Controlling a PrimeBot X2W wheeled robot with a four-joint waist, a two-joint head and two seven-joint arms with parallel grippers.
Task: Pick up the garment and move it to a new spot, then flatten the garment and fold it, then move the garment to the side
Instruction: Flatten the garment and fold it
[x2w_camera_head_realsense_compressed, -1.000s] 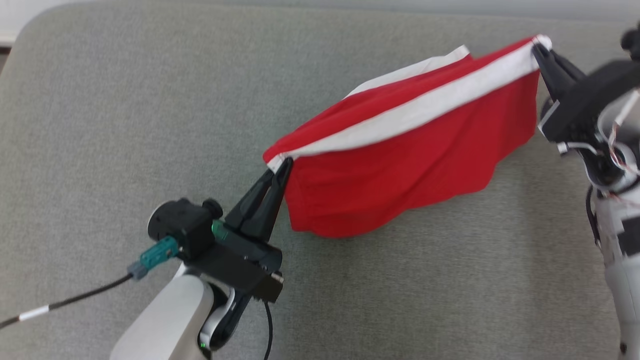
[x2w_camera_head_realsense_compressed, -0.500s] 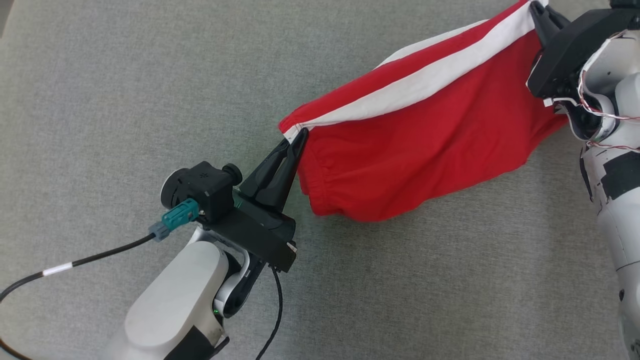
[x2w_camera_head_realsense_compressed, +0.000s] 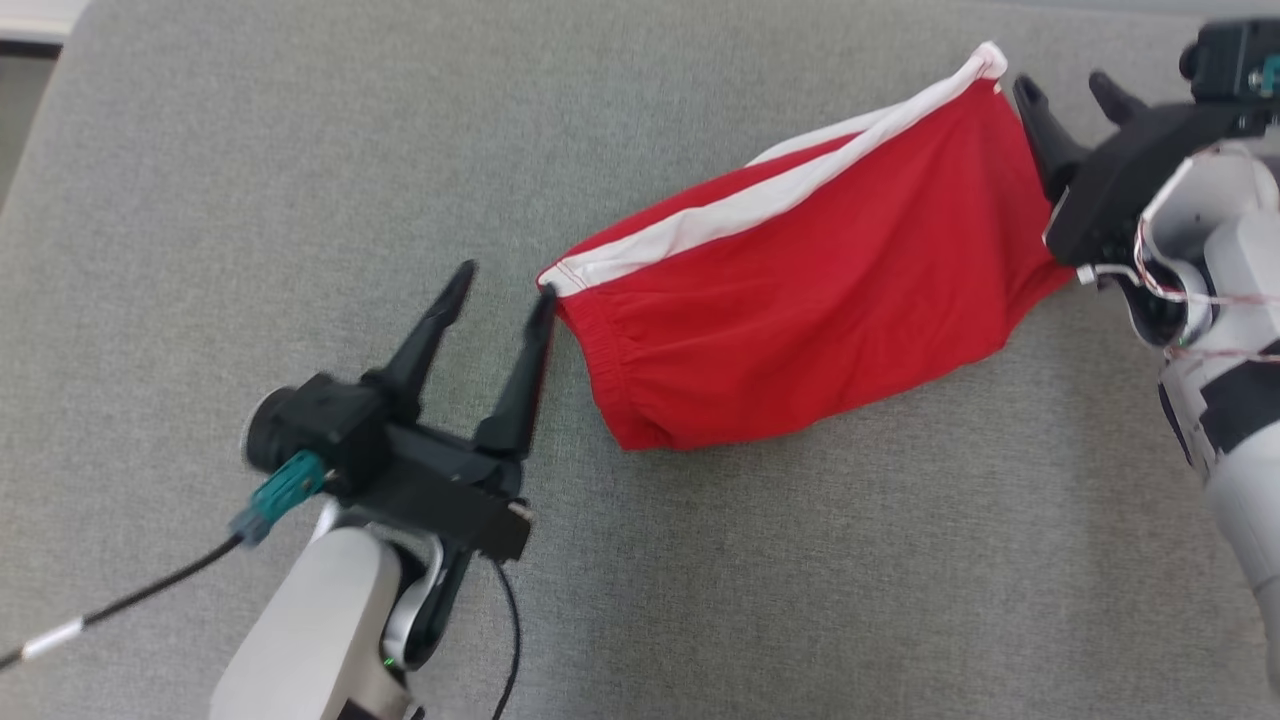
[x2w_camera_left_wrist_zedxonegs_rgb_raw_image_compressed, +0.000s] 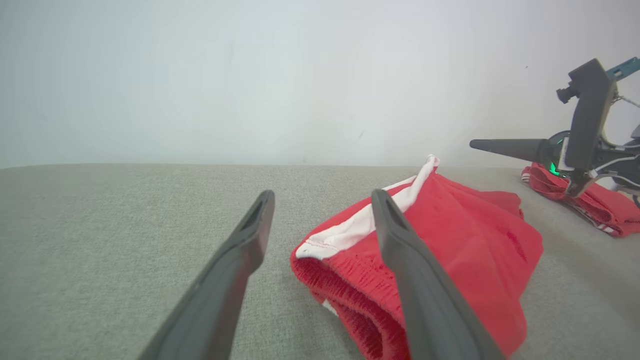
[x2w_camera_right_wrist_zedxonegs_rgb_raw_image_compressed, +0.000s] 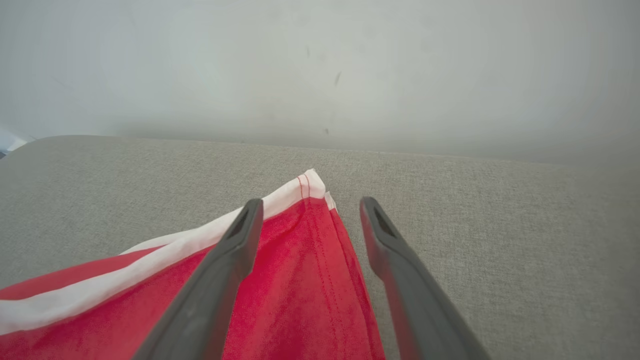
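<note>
Fingers (x2w_camera_head_realsense_compressed: 425, 335) of the left arm stand wide beside the garment (x2w_camera_head_realsense_compressed: 800, 300); right fingers (x2w_camera_head_realsense_compressed: 1045, 135) too (possibly brushing cloth).

Left half: grey cushion (x2w_camera_head_realsense_compressed: 250, 150) lies bare, wide passage.
Middle: red garment (x2w_camera_head_realsense_compressed: 800, 300) sprawls slantwise, blocking any straight crossing.
Near side: open cushion below the garment.
</note>
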